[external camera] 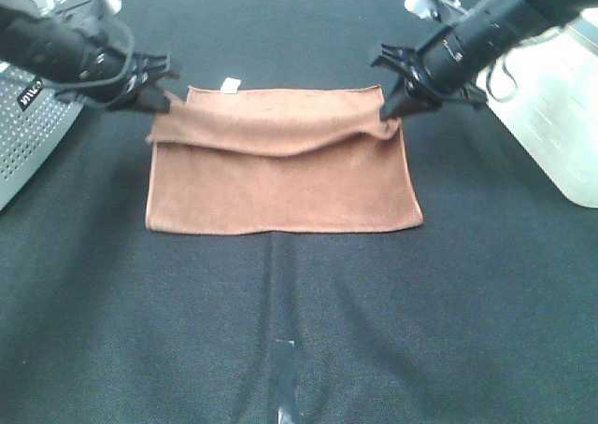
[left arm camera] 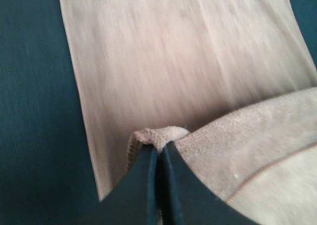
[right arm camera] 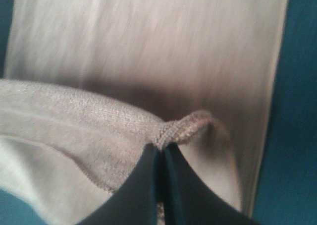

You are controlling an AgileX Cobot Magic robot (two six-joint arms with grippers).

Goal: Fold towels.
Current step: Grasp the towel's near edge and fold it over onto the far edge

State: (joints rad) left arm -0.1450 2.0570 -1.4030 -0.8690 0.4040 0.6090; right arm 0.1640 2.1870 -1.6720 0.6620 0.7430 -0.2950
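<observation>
The brown towel [external camera: 280, 176] lies on the black table, its near edge lifted and carried back toward the far edge, sagging in the middle. A small white tag [external camera: 231, 85] shows at the far edge. My left gripper [external camera: 164, 104] is shut on the towel's near left corner [left arm camera: 157, 136] and holds it above the cloth. My right gripper [external camera: 389, 112] is shut on the near right corner [right arm camera: 171, 131], also lifted. The flat part of the towel fills both wrist views behind the closed fingers [left arm camera: 143, 185] [right arm camera: 148, 185].
A grey perforated box [external camera: 28, 130] stands at the left edge. A clear plastic container [external camera: 561, 106] stands at the right edge. The black table cloth [external camera: 299, 312] has a strip of tape [external camera: 285, 368] near the front middle.
</observation>
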